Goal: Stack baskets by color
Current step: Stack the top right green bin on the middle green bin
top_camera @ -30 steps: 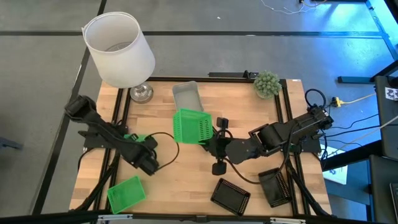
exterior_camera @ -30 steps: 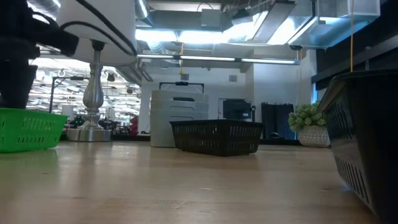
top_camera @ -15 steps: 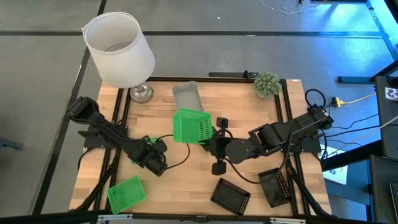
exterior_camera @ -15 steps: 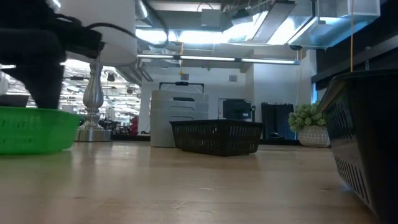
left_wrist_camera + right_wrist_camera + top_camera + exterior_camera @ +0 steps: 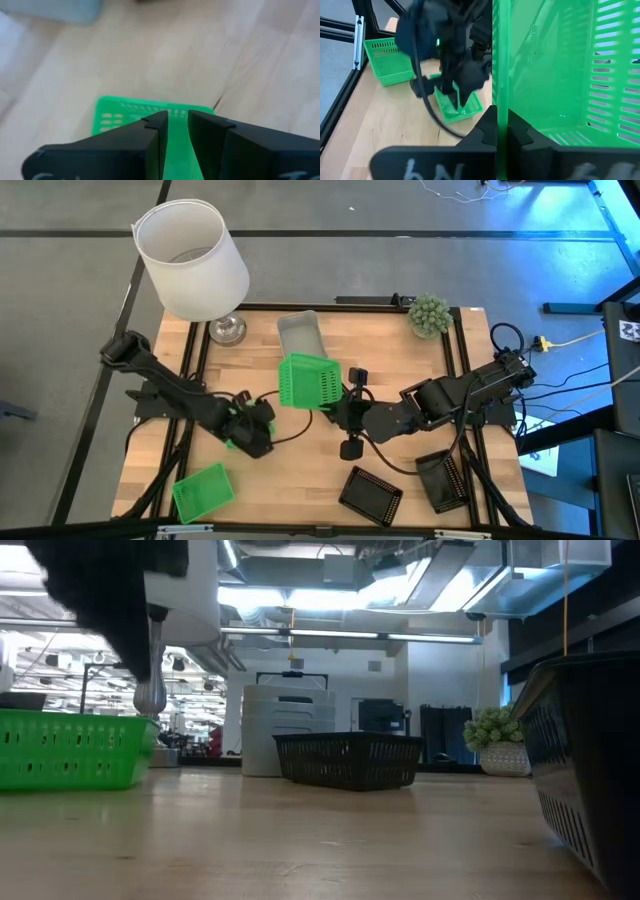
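- One green basket (image 5: 308,383) hangs tilted mid-desk, its wall pinched in the right gripper (image 5: 338,406), ready for stacking.
- A second green basket (image 5: 150,117) stands on the desk below the narrowly parted, empty fingers of the left gripper (image 5: 250,430).
- A third green basket (image 5: 203,491) waits at the desk (image 5: 300,470) front-left corner.

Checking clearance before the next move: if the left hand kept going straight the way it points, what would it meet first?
Probably the green basket on the desk below it. The left hand, empty, points that way; depth is unclear.
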Controlling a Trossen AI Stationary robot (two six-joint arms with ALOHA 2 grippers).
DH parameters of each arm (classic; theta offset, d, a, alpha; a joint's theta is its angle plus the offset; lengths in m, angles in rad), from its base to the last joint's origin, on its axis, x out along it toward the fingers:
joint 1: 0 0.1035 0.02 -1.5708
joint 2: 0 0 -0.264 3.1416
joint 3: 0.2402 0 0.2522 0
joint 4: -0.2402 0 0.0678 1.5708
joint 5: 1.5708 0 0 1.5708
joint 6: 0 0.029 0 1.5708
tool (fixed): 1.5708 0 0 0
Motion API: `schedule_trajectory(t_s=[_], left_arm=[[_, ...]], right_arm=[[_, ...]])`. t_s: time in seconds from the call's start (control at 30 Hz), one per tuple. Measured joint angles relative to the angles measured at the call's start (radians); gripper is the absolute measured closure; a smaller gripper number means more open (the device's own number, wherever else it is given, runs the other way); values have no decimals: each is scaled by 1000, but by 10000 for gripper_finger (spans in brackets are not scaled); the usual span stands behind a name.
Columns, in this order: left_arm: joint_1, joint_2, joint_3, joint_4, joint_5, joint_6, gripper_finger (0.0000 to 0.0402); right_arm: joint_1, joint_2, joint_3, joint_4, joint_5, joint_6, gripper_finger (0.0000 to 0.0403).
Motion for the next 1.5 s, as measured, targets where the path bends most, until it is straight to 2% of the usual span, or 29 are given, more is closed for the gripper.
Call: schedule_trajectory(t_s=[0.23,0.5,0.7,1.03,1.17,1.37,1.5], left_arm=[[-71,-147,98,-134,-106,0,335],[-148,-316,139,-208,-133,-1,335],[-212,-450,139,-237,-177,0,335],[-283,-674,139,-304,-214,0,335],[-285,-750,139,-320,-270,18,335],[-285,-812,139,-321,-346,52,335],[-285,-818,139,-320,-359,52,335]], right_arm=[[-10,0,0,4,-7,-9,403],[-105,36,1,222,-266,-141,403],[-166,103,1,306,-440,-220,403],[-214,242,1,409,-603,-297,403],[-218,304,1,463,-635,-320,403],[-237,405,1,554,-719,-331,403],[-245,479,1,594,-728,-344,403]])
